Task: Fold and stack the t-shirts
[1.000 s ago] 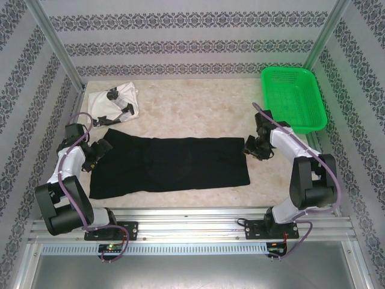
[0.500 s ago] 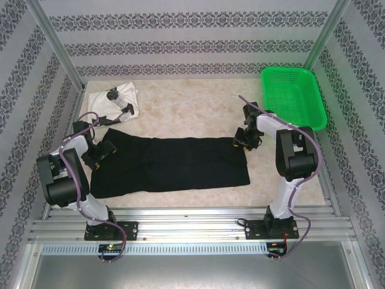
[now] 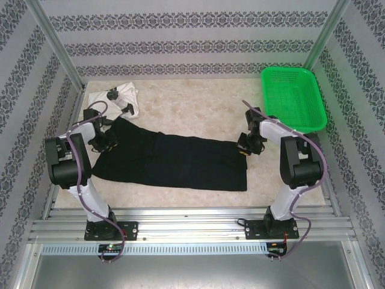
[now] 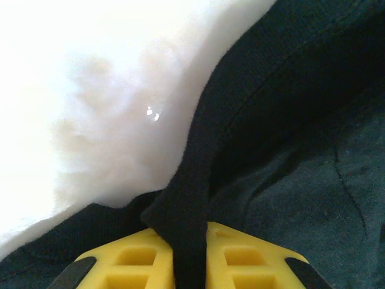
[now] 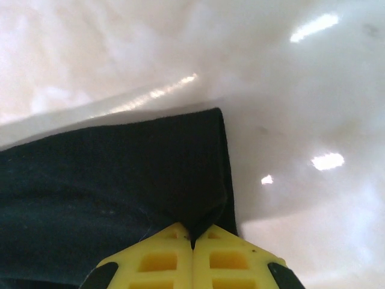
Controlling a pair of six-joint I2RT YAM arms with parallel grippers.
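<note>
Black, soft, light and limp, the black t-shirt (image 3: 174, 162) lies spread across the near middle of the table (image 3: 198, 114), so it is best taken at hems and corners. The left fingers (image 4: 240, 256) are closed on a fold of its left edge and the right fingers (image 5: 231, 262) are pinched tight on its far right corner, which the wrist views show close up. The top view adds the white t-shirt (image 3: 114, 99), folded flat in the far left corner.
</note>
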